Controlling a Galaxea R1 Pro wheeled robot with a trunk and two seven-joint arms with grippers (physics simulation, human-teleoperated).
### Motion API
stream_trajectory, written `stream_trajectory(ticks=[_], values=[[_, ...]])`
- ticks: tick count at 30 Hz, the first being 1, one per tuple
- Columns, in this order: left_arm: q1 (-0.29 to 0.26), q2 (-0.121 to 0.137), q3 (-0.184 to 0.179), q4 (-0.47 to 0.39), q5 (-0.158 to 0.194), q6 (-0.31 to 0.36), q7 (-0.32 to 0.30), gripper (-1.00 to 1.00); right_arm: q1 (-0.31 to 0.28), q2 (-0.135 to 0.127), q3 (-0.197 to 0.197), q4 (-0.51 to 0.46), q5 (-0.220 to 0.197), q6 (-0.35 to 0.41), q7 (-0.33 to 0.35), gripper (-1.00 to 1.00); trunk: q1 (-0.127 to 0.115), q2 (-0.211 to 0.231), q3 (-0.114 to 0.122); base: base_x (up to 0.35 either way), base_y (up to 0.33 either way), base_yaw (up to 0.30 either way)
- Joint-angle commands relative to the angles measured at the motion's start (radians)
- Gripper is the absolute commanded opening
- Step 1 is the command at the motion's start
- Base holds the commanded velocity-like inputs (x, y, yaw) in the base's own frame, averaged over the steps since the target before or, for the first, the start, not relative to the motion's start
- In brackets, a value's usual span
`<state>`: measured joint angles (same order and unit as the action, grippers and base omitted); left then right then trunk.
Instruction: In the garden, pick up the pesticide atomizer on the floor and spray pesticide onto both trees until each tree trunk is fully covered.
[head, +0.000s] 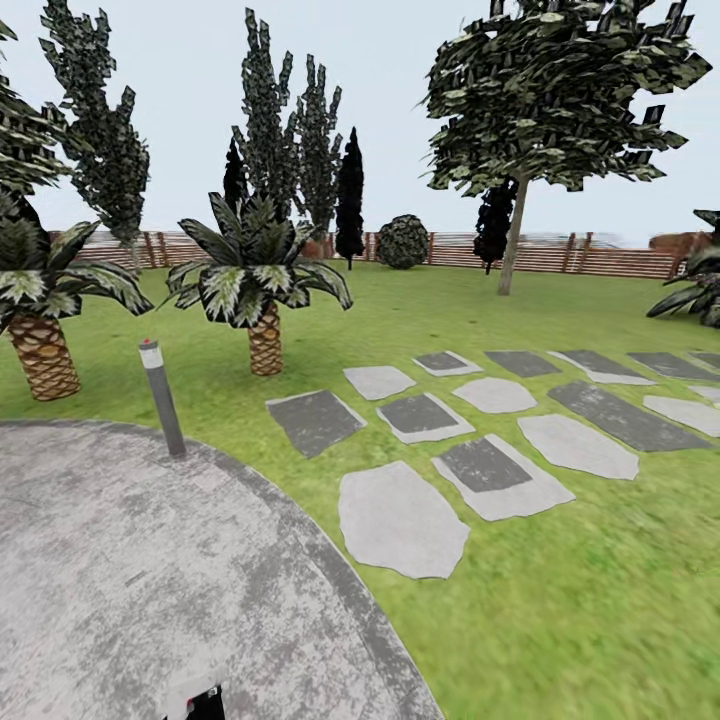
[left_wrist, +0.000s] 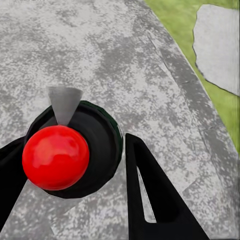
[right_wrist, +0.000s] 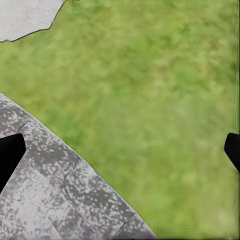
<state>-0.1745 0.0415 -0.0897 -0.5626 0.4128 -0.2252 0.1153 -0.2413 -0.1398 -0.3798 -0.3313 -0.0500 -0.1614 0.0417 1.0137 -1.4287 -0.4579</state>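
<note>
Atomizer in the left gripper — robot at the edge of the paved circle, facing the lawn

Atomizer: already picked up, held in the left gripper.

Tree (head: 540, 90) with a straight bare trunk (head: 513, 245) and blocky green canopy stands far right-of-centre, just in front of the slatted fence (head: 600, 258). Likely one of the two targets. No white specks visible on the trunk at this range.

Nearer in: two short palms with scaly trunks, one centre-left (head: 255, 275), one at the left edge (head: 40, 290). Not targets. A grey bollard light (head: 160, 395) sits at the rim of the paved circle (head: 110, 570). Stepping stones (head: 480, 440) run across the lawn (head: 560, 610) to the right.

Left gripper (left_wrist: 75, 165): fingers spread apart over the paving, holding the atomizer. Between them a red ball on a black round base (left_wrist: 56, 157); that is the atomizer.

Right gripper (right_wrist: 120, 150): only the two fingertips at the frame edges, wide apart, empty, above the seam between paving and grass.

Judgement: carry phase. Next move is to carry the held sprayer to a tree.
</note>
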Motion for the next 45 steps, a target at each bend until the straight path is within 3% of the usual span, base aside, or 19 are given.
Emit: stream_trajectory(ticks=[1,38,45], values=[[0.0,0.001,-0.008,0.0,0.007,-0.005,0.008,-1.0,-0.001,0.0,-0.003,0.001,-0.005,-0.004,0.004,1.0,-0.004,0.007,0.002,0.0,0.0,-0.249],[0.0,0.002,-0.008,0.0,0.007,-0.005,0.009,-1.0,-0.001,0.0,-0.003,0.003,-0.004,-0.004,0.004,1.0,-0.146,0.266,0.118,0.0,0.0,-0.249],[0.0,0.001,-0.008,0.0,0.008,-0.005,0.009,-1.0,-0.001,0.0,-0.004,0.003,-0.004,-0.004,0.004,1.0,-0.173,0.315,0.14,0.0,0.0,-0.094]])
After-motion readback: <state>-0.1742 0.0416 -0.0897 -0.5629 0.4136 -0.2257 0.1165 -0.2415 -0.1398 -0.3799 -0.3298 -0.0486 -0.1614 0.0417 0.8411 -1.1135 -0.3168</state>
